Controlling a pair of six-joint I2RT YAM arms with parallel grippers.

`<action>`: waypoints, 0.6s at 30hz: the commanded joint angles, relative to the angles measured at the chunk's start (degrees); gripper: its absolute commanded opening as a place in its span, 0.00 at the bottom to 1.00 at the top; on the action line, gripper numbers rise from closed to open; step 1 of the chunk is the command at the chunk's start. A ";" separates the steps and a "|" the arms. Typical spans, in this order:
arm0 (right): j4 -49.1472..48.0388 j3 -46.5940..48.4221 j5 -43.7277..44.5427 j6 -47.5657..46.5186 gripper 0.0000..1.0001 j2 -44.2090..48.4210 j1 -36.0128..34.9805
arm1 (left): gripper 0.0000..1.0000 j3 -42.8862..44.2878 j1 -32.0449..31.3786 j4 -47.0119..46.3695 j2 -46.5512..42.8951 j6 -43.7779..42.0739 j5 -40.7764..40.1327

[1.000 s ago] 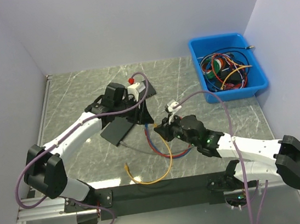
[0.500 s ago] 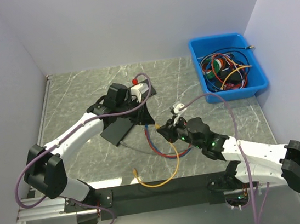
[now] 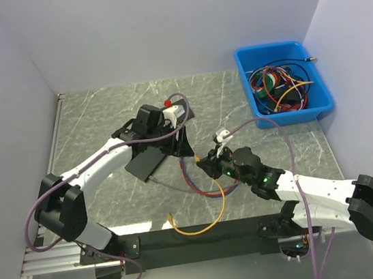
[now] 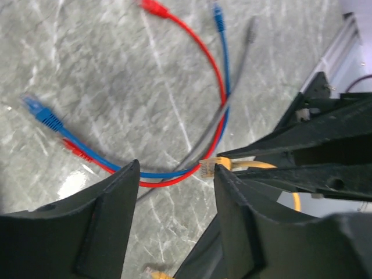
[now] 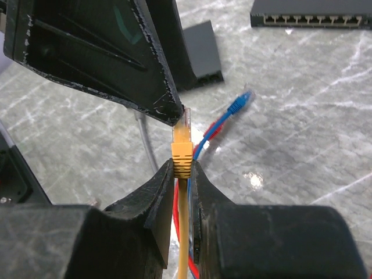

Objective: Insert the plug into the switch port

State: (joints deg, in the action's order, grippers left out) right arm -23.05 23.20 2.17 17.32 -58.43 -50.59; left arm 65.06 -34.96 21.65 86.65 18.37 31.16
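Right jaws: closed on the ribbed boot of the yellow plug (image 5: 181,139), one finger (image 5: 156,195) on each side, pinching it tight.
Yellow plug: stood up out of the right jaws, its clear tip clear of the fingertips and raised off the tabletop (image 3: 100,109).
Yellow cable (image 3: 214,222): ran down from the right jaws, then looped over the tabletop, its far end lying loose near the arm bases.
Left jaws: open with a wide gap between the two fingers (image 4: 110,221), clamped on nothing.
Plug against left jaws: the tip sat inside the gap, right at the inner edge of one finger (image 4: 244,226); whether it touched cannot be told.
Switch (image 5: 311,20): lay on the tabletop well beyond the right jaws, its row of ports facing them, well apart from the plug.
Black box (image 5: 200,55): on the tabletop just past the left finger, beyond the plug.
Red cable (image 4: 197,43), blue cable (image 4: 49,119), grey cable (image 4: 232,96): lay loose and crossing on the tabletop below the left jaws.
Blue bin (image 3: 287,118): far off to the side of the right jaws, with tangled cables inside.
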 commanded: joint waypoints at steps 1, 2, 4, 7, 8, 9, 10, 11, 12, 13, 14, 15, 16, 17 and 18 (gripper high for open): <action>-5.17 2.46 -0.15 0.70 0.00 0.34 0.23 | 0.60 2.09 0.33 2.52 2.20 -0.53 -6.01; -5.08 2.46 -0.15 0.78 0.00 0.25 0.31 | 0.61 2.35 0.42 2.78 2.38 -0.44 -6.98; -4.90 2.55 0.02 0.70 0.00 -0.10 0.23 | 0.64 2.53 1.20 3.40 2.64 -0.27 -10.13; -4.29 3.25 0.11 0.70 0.00 -1.50 0.31 | 0.68 2.53 3.92 3.49 2.82 0.87 -12.08; -3.94 3.86 0.20 0.78 0.00 -2.03 0.31 | 0.69 2.53 4.80 3.57 2.65 1.14 -13.13; -3.50 4.22 0.20 0.61 0.00 -2.56 0.31 | 0.70 2.44 5.77 3.31 2.47 1.40 -13.49; -2.89 4.48 0.29 0.61 0.00 -3.52 0.23 | 0.72 2.27 7.96 3.14 1.69 1.93 -13.93; -2.62 5.09 0.29 0.70 0.00 -3.96 0.31 | 0.73 2.09 8.93 2.96 1.24 2.11 -16.11; -2.35 5.36 0.37 0.61 0.00 -4.40 0.31 | 0.74 2.00 9.90 3.05 0.89 2.37 -17.43; -1.66 5.54 0.29 0.52 0.00 -5.10 0.23 | 0.75 2.00 11.30 3.22 0.28 2.63 -19.45; -1.56 5.97 0.29 0.43 0.00 -5.37 0.31 | 0.76 2.00 11.84 3.57 0.10 2.81 -21.73; -1.30 6.24 0.55 0.52 0.00 -5.64 0.31 | 0.77 1.92 12.28 3.92 -0.16 2.98 -25.58; -0.60 6.42 0.55 0.43 0.00 -6.25 0.31 | 0.77 1.48 13.33 3.75 -0.60 3.16 -27.10; -0.16 7.03 0.55 0.52 0.00 -6.51 0.23 | 0.78 1.48 13.69 3.75 -0.69 3.34 -28.59; 0.11 7.21 0.11 0.69 0.00 -6.78 0.23 | 0.78 1.56 14.13 4.10 -0.52 3.43 -30.52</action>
State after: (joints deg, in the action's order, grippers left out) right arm -22.55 27.24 2.31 17.54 -64.31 -50.33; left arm 65.91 -21.37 25.08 88.66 20.84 9.23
